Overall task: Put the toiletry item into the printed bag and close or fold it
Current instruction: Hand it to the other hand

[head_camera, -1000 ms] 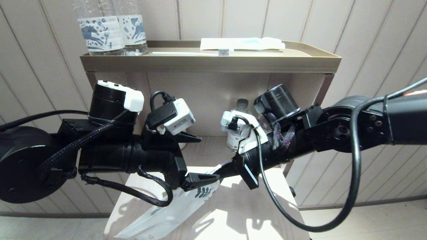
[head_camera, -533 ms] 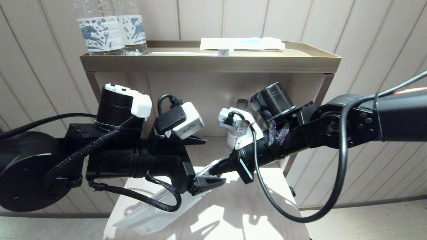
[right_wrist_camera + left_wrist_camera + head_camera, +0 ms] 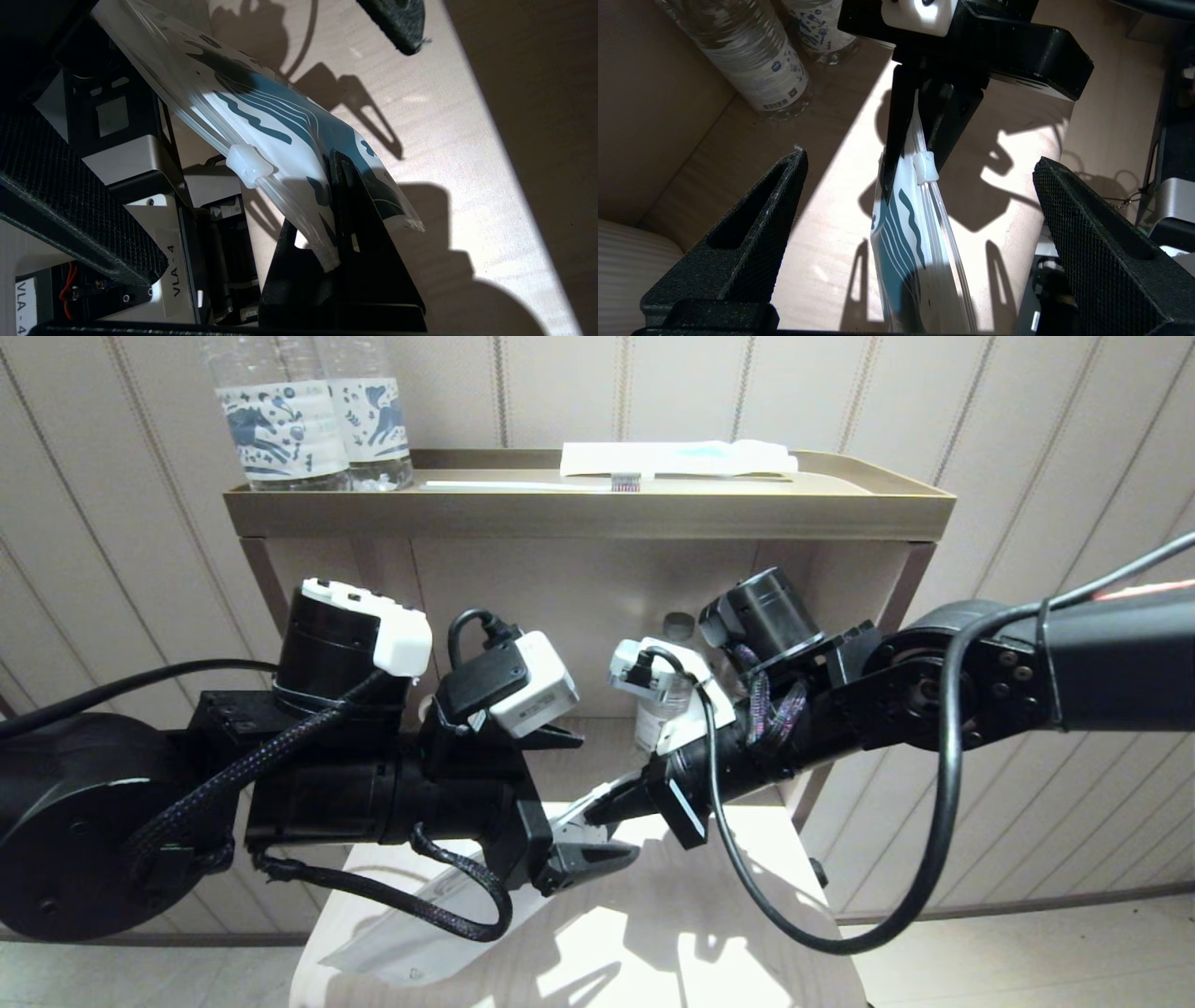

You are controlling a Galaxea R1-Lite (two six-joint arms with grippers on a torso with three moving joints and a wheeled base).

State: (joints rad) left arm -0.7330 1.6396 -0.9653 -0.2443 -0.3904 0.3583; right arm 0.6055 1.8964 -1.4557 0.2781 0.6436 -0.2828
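Pale wooden table surface (image 3: pixel 653 952) lies nearest, under both arms. Printed bag (image 3: pixel 420 943) hangs slanted above it, lower end near the table. Right gripper (image 3: pixel 597 807) is clamped on the bag's printed corner, beside the white slider (image 3: pixel 924 168). Left gripper (image 3: pixel 583 803) stands spread wide, its fingers (image 3: pixel 752 224) straddling the bag's zip edge without contact. Whether the toiletry item is inside cannot be determined. Judgement: closing remains outstanding. Farther back, water bottles (image 3: pixel 308 415) and a toothbrush packet (image 3: pixel 677 457) rest on the shelf tray (image 3: pixel 588 513).
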